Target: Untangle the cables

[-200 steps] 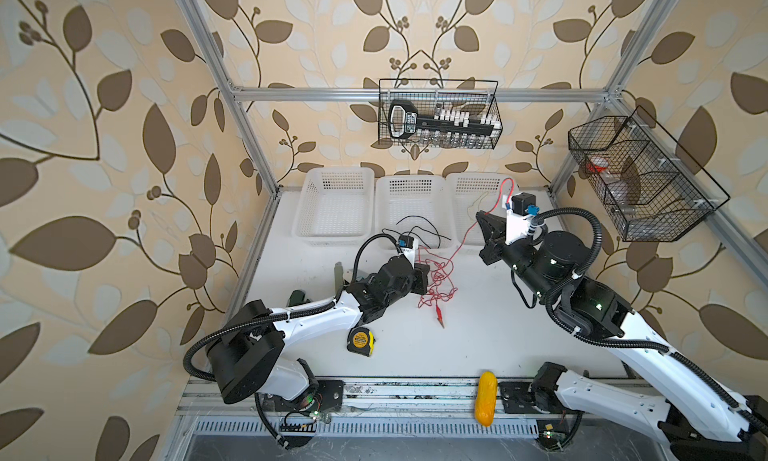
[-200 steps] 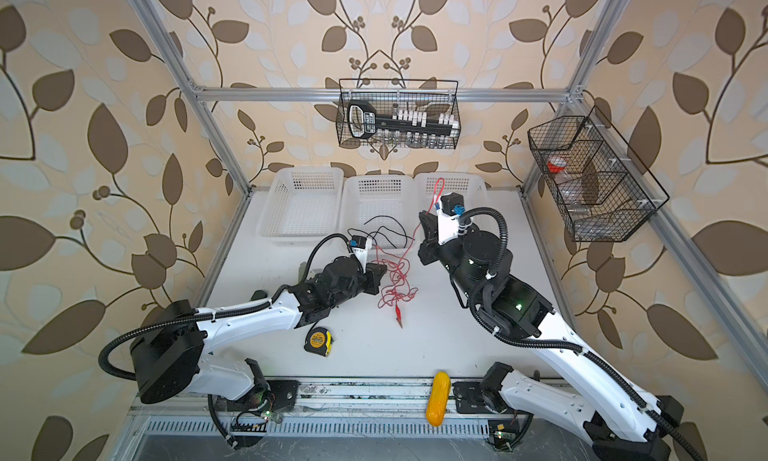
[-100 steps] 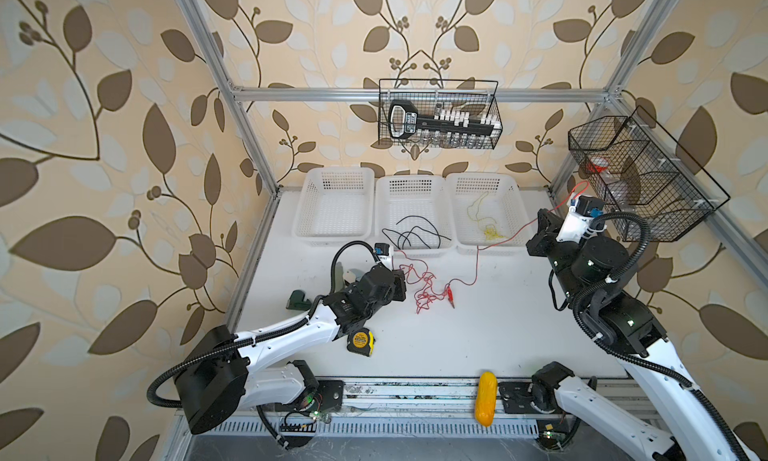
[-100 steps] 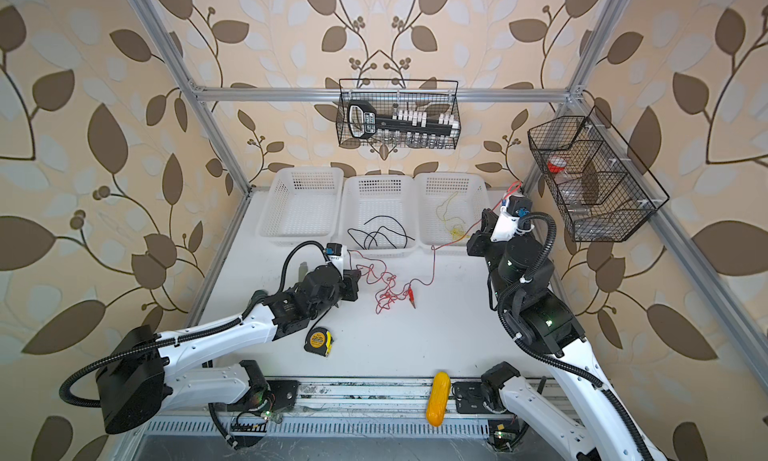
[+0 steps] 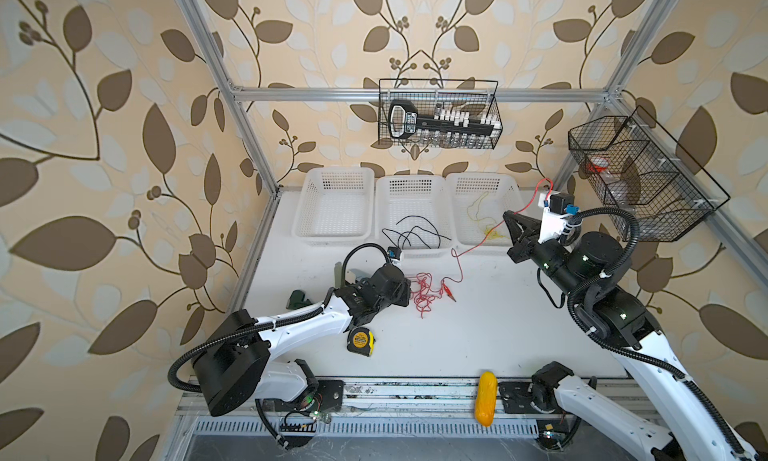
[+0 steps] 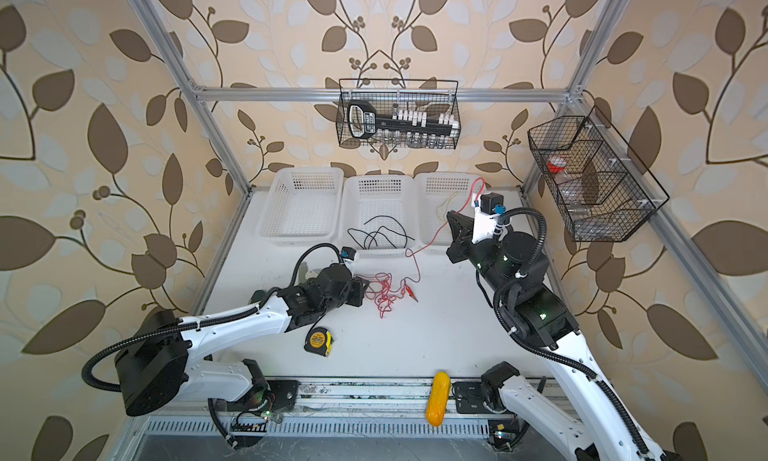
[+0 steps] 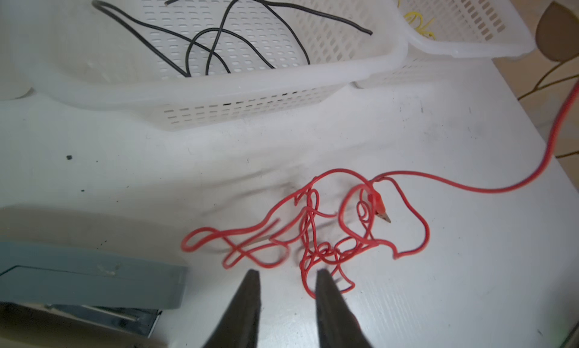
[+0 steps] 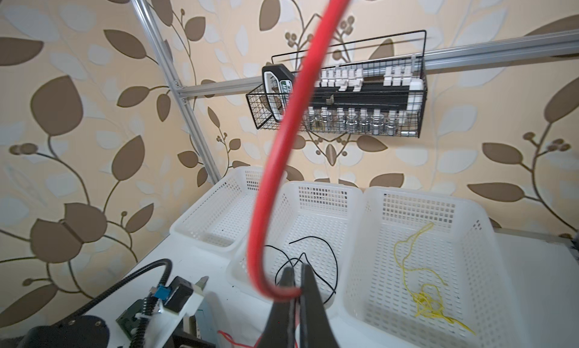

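Right gripper clamps the red cable high above the table, left gripper gapes empty beside its knot there, so pulling now could drag or tighten that unpinned knot.

Both top views hang high over the front edge, looking down and back across the whole surface to the three white baskets. The left wrist camera sits low, close over the red cable. The right wrist camera rides higher, facing the back wall. Both wrist views share the middle basket.
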